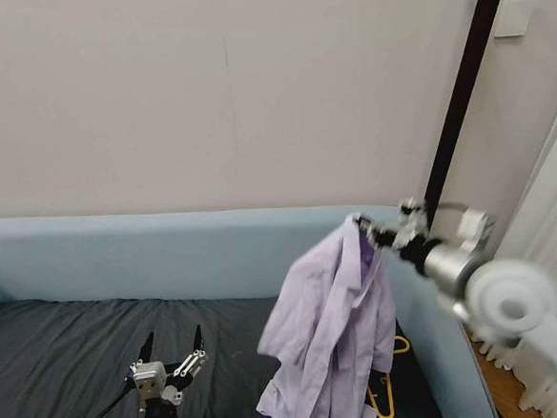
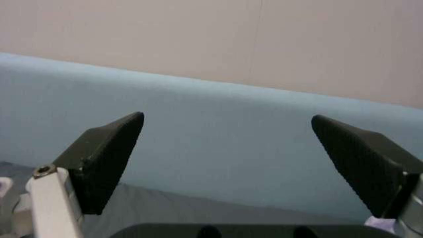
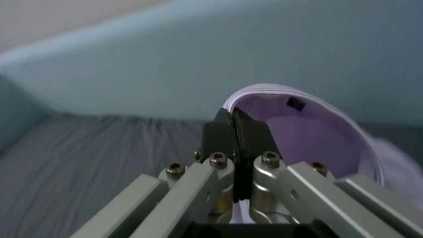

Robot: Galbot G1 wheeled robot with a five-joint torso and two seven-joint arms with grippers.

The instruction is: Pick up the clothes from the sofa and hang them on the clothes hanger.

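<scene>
The lifting step is in hand. The right pincer [image 1: 364, 227], right of centre in the head view, is pressed together on the collar of the lilac shirt [image 1: 330, 330]. The shirt hangs from it in loose folds, its hem low near the dark seat of the sofa [image 1: 119, 254]. The right wrist view shows the black fingertips [image 3: 250, 134] closed flat on the collar's edge, with the neck opening curving away beyond them.

The left pincer [image 1: 171, 355] sits at the lower left of the head view, spread wide and holding nothing, above the seat and well apart from the shirt. An orange hanger [image 1: 385, 393] lies on the seat at the lower right, partly hidden by the shirt's lower folds. A dark upright post [image 1: 461, 91] stands at the upper right; whether it belongs to a clothes stand I cannot tell.

The next move likely calls for lowering the shirt onto the sofa seat and letting it go. Only a narrow edge of collar is held, and the hanging weight could pull it free.
</scene>
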